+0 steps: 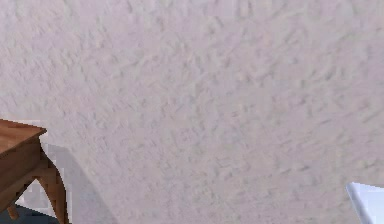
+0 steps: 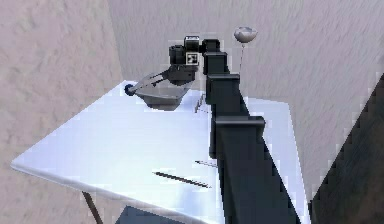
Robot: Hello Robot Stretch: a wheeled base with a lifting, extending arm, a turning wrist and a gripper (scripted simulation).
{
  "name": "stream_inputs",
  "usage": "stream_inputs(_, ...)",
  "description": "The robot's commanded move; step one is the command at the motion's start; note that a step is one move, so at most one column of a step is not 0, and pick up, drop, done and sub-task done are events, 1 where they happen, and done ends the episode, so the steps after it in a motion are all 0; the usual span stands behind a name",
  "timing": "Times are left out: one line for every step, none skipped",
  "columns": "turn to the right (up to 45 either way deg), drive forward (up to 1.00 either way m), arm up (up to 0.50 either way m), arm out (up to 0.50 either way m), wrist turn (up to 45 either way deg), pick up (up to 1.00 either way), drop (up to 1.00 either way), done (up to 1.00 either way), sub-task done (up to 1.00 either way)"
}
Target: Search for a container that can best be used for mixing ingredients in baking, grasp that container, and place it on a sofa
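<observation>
Grey bowl [image 2: 168,98] on white table [image 2: 90,150], hand [image 2: 140,85] by it (grip: cannot tell).

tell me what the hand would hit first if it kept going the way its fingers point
Most likely the grey bowl on the white table: the fingers of the hand slant down at it. Depth is unclear, so I cannot tell whether they touch it.
</observation>
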Motion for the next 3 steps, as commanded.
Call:
stream_inputs(0.0, 0.0, 0.0, 0.0, 36.0, 0.0, 0.0, 0.0, 0.0)
stream_inputs(0.0, 0.0, -0.06, 0.0, 0.0, 0.0, 0.0, 0.0, 0.0)
stream_inputs(0.0, 0.0, 0.0, 0.0, 0.0, 1.0, 0.0, 0.0, 0.0)
